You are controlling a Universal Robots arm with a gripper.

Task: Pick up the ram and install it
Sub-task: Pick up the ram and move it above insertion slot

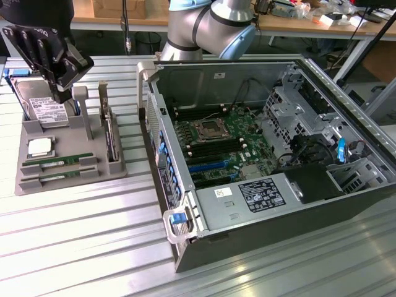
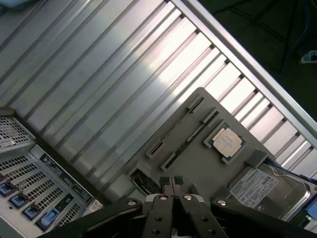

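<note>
Two ram sticks, green and thin, lie flat in the front slots of a grey holder: one ram stick behind, the other nearer the holder's front edge. In the wrist view a ram stick shows in its slot. My gripper hangs over the holder's back end, just above the hard drive, well clear of the ram. Its fingertips press together with nothing between them, so the gripper is shut and empty.
A square silver processor lies on the holder beside the ram. An upright card stands at the holder's right side. The open computer case fills the exterior view's right, its motherboard with black memory slots exposed. Ribbed metal table lies around.
</note>
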